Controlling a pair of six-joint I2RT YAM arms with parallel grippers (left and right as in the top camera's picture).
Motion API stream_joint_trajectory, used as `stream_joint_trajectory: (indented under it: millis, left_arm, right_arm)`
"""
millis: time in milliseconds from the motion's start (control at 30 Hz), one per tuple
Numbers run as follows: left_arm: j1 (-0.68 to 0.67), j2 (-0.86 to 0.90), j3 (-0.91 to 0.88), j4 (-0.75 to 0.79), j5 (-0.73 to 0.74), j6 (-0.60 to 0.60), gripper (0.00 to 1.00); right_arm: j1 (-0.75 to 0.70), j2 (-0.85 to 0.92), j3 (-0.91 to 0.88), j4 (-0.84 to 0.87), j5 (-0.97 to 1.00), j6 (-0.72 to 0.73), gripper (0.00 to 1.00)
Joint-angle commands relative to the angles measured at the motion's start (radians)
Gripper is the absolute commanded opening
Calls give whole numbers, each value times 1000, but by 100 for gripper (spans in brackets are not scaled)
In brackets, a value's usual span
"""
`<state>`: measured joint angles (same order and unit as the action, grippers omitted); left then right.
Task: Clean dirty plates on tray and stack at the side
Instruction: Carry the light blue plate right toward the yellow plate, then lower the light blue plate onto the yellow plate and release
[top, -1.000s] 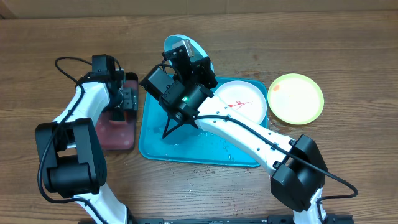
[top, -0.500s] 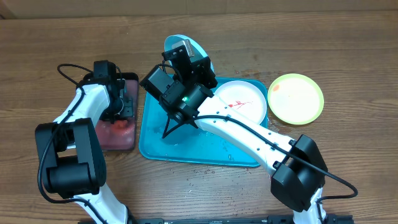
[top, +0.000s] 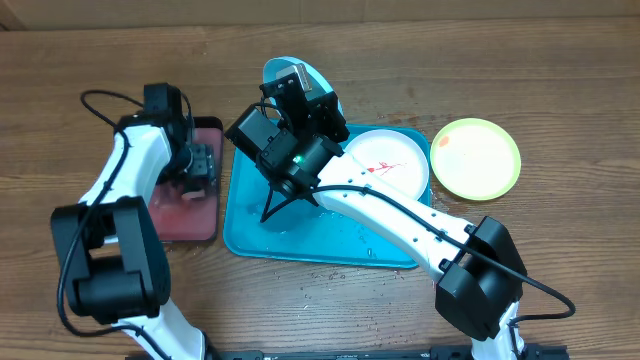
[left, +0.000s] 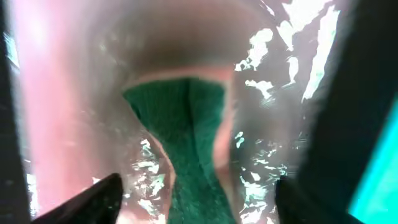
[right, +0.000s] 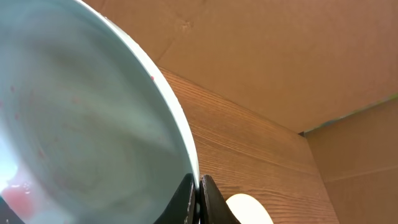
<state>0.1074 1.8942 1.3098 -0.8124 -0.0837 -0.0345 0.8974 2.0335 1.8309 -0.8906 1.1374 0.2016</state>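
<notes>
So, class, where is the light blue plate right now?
Overhead view: the light blue plate is held tilted at the far left corner of the teal tray, rim in the right pincer, left of the white plate.

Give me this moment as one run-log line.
left gripper: open over green sponge in dark red tray | right gripper: clamps tilted blue plate | white plate: smeared, on teal tray | green plate: beside tray

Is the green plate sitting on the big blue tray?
No, the green plate lies on the wooden table, to the right of the blue tray.
</notes>
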Motion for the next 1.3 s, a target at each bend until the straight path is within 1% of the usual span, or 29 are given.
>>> stream_joint_trajectory:
  millis: [0, 133, 200, 333, 400, 533, 600, 700, 800, 867, 900, 933, 1000, 1267]
  left_arm:
    - [5, -56, 34, -9, 86, -14, 81]
    - [5, -56, 34, -35, 135, -14, 82]
    - [5, -56, 34, -48, 167, -14, 82]
    - [3, -56, 34, -56, 216, -10, 81]
    - [2, -56, 34, -55, 251, 15, 80]
    - [2, -56, 34, -47, 333, 76, 76]
    - [-1, -56, 34, -43, 365, 103, 72]
    - [-16, -56, 34, -43, 370, 124, 57]
    - [-42, -56, 33, -43, 370, 148, 43]
    - [-64, -56, 33, -40, 369, 148, 33]
    - [-78, -55, 33, -36, 369, 147, 21]
    - [-90, -55, 33, -33, 369, 147, 13]
    - [-124, -51, 32, -24, 364, 147, 5]
    - [-204, -13, 27, -10, 339, 139, 6]
  right_arm:
    - [5, -66, 29, 6, 14, 7, 4]
    - [5, -77, 29, 6, 6, 9, 4]
    - [2, -87, 29, 1, -42, 33, 4]
    - [-45, -112, 29, -58, -261, 193, 4]
    - [-114, -126, 29, -96, -421, 274, 4]
    - [-252, -154, 29, -154, -631, 357, 4]
    - [-337, -166, 29, -171, -762, 372, 4]
    - [-475, -171, 29, -196, -988, 372, 4]
    - [-602, -171, 28, -236, -1146, 371, 4]
    - [-678, -171, 28, -262, -1206, 367, 4]
    - [-718, -171, 28, -275, -1234, 358, 4]
    - [-750, -171, 28, -285, -1260, 339, 4]
    - [-817, -171, 27, -313, -1297, 307, 4]
    - [-997, -171, -5, -402, -1284, 236, 4]
